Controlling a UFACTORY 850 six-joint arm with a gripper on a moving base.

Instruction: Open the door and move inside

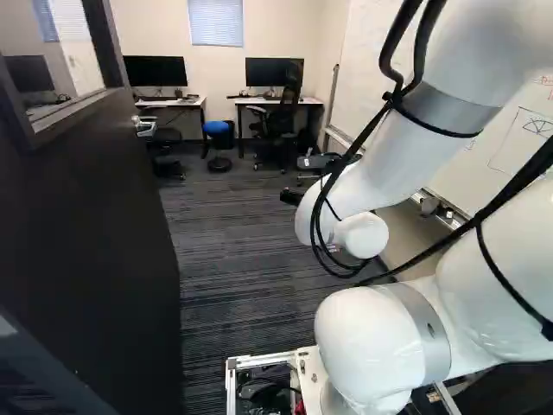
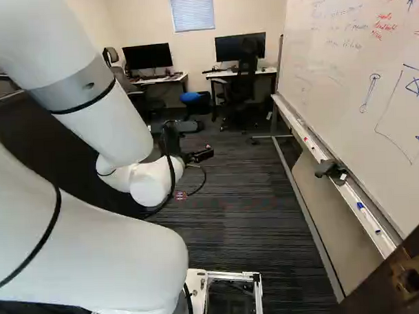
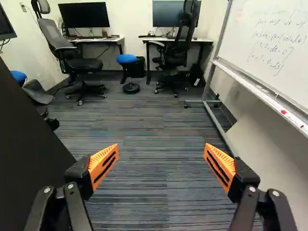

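The dark door (image 1: 95, 233) stands swung open along the left of the left base view, with a window in its upper part and a silver handle (image 1: 143, 125) near its far edge. My gripper (image 2: 201, 155) is beyond the arm's wrist in the right base view, over the carpet and apart from the door. In the wrist view the gripper (image 3: 161, 153) is open, its orange-padded fingers wide apart with only carpet seen between them. The door's dark face (image 3: 24, 159) shows beside one finger. The handle does not show there.
A whiteboard (image 2: 358, 76) on a wheeled frame runs along the right side, its tray (image 2: 341, 183) jutting out. The doorframe's metal plate (image 2: 411, 279) is close at the right. Desks with monitors, office chairs (image 3: 72, 60) and a blue stool (image 3: 127, 58) stand at the far wall.
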